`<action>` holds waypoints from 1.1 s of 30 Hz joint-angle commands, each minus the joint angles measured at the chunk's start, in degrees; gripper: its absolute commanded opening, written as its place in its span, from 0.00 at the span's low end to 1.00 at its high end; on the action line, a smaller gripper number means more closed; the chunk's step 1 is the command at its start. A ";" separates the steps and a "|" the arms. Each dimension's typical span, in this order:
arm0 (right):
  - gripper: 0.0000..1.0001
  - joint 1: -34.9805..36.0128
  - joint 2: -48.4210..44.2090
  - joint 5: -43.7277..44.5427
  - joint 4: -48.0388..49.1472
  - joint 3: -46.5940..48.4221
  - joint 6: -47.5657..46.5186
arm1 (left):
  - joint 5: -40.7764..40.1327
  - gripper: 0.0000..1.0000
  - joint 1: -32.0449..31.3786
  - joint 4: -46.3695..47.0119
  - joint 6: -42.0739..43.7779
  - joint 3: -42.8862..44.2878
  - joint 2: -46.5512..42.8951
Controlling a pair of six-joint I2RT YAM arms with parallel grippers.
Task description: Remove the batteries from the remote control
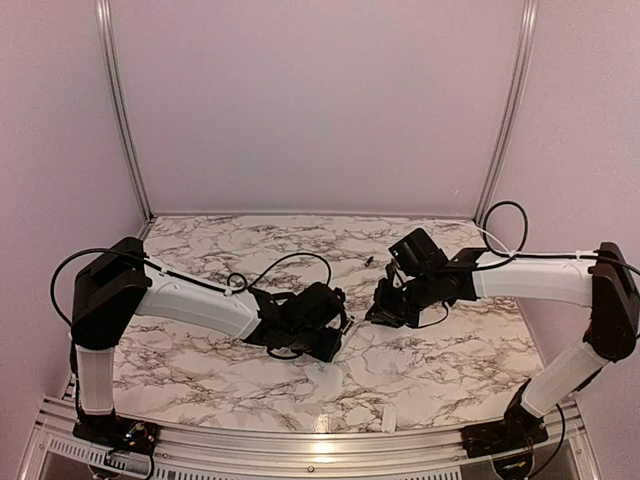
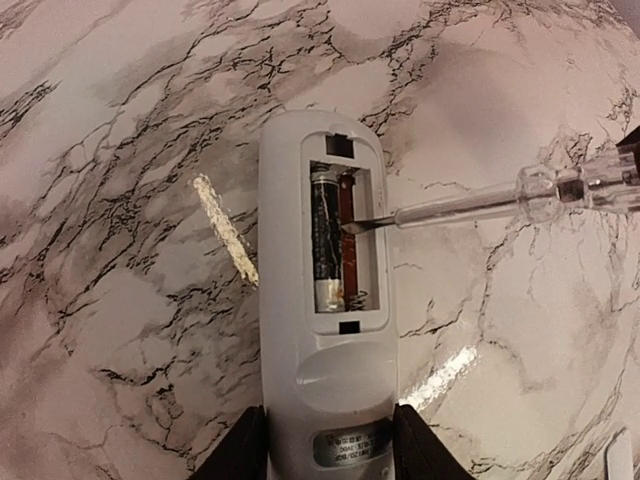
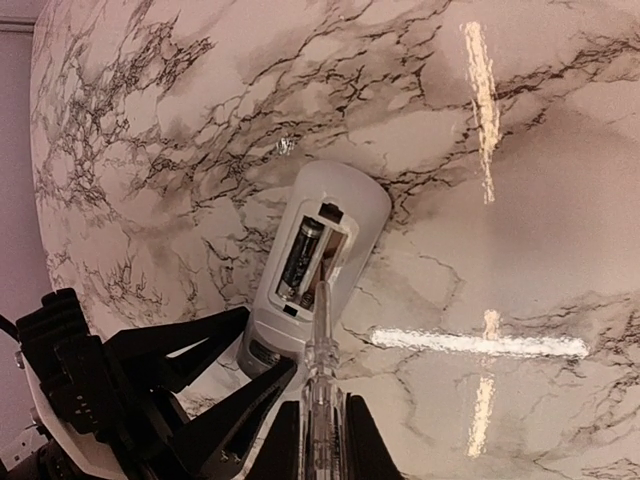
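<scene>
Left gripper (image 2: 328, 445) grasps remote control (image 2: 330, 375), lower centre, compartment open; one battery (image 2: 323, 235) in left slot. Right gripper (image 3: 322, 440) clenched on screwdriver (image 2: 480, 205), tip in right slot.

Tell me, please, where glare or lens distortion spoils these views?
Left wrist: glare streaks on the table flank the remote control, with wide-angle bowing, yet the battery is sharp. Right wrist: long bright bands on the marble right of the screwdriver. Top external: evenly lit, one small reflection on the front rail.
</scene>
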 commanded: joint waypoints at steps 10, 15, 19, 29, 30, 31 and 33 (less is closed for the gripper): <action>0.00 -1.10 -0.95 -1.42 5.19 -2.66 1.52 | 2.20 0.65 0.16 -0.70 -0.58 0.33 2.97; 0.00 -1.30 -0.78 -1.97 5.36 -2.57 1.37 | 2.58 0.69 0.17 -1.18 -0.67 0.59 3.72; 0.00 -1.29 -0.38 -2.57 6.19 -2.75 1.70 | 2.57 0.66 0.26 -1.73 -0.89 0.82 4.09; 0.00 -1.38 0.96 -3.74 7.13 -3.68 1.88 | 3.64 0.57 0.27 -1.66 -0.98 0.54 4.60; 0.00 -1.45 1.06 -3.93 7.39 -3.86 1.92 | 3.82 0.56 0.26 -1.62 -0.88 0.54 4.67; 0.00 -1.47 1.16 -4.06 7.52 -4.07 2.01 | 3.84 0.55 0.26 -1.57 -0.85 0.56 4.76; 0.00 -1.49 1.07 -4.32 8.03 -4.52 2.00 | 4.07 0.54 0.26 -1.33 -0.72 0.59 4.78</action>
